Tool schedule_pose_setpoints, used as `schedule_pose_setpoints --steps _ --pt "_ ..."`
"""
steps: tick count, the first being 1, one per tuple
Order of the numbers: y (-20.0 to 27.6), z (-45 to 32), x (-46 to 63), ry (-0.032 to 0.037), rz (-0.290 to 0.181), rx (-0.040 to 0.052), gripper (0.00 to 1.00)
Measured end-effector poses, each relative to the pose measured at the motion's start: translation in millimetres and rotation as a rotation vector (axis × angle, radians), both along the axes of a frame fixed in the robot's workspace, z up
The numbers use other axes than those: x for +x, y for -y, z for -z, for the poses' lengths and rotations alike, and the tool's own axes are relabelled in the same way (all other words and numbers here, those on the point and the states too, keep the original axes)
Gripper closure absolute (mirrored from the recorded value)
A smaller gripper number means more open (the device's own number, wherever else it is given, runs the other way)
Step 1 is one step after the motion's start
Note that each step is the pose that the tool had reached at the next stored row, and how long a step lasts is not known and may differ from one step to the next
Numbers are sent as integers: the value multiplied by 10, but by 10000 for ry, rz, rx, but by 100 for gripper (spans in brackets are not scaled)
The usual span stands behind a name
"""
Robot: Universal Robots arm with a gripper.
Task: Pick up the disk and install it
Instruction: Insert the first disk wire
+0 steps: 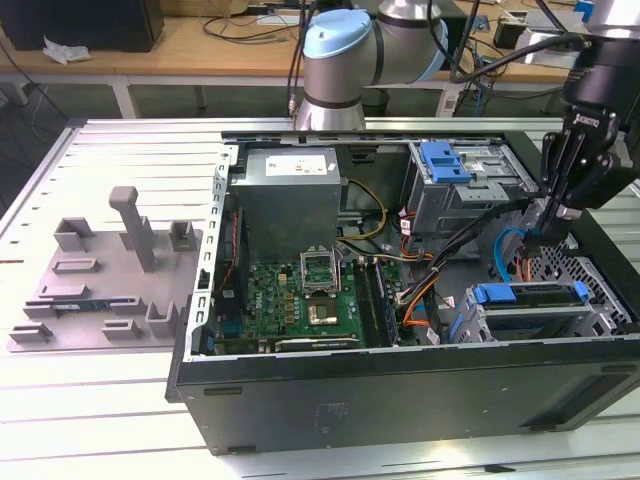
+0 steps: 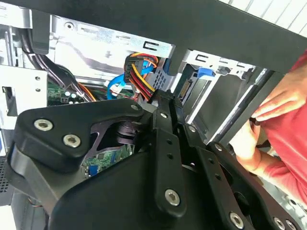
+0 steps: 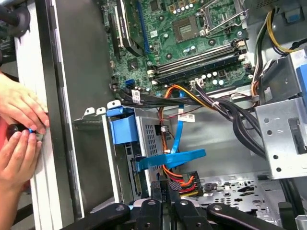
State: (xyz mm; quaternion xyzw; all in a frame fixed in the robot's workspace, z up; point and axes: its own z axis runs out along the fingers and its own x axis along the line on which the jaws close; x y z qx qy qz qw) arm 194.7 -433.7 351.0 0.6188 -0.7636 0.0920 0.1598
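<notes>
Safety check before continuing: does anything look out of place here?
Yes: a person's hands are at the computer case wall, holding something small, while the gripper hangs inside among the cables. Nothing looks spilled or damaged.

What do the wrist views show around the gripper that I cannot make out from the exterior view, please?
Observer: In the first wrist view, a person's hands are just outside the case wall, holding a small dark object.
Operator: Thank you. What lies closest to the gripper?
Observer: In the first wrist view, a connector with red, yellow and black wires sits right in front of the gripper, near a blue cable.
Operator: Is the person seen anywhere else?
Observer: Yes, in the second wrist view a red sleeve shows beyond the edge of the case.
</notes>
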Motion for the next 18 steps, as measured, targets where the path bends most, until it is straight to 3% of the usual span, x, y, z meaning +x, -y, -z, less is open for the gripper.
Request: schedule_pose_setpoints --steps 1,3,4,8,11,13,15,16,18 --pt "23 0 -1 6 -16 149 84" --pt "48 0 -2 13 -34 284 84" --pt "74 0 -5 19 -52 392 84" --pt "157 -3 -15 35 -108 638 84" --pt "246 -33 -35 62 -139 706 84" --pt "272 -43 -36 92 -149 787 84" --pt "299 -49 -36 168 -164 1019 84" --pt "313 -51 -36 217 -170 1220 84" --pt "333 -58 -41 269 -171 1499 84"
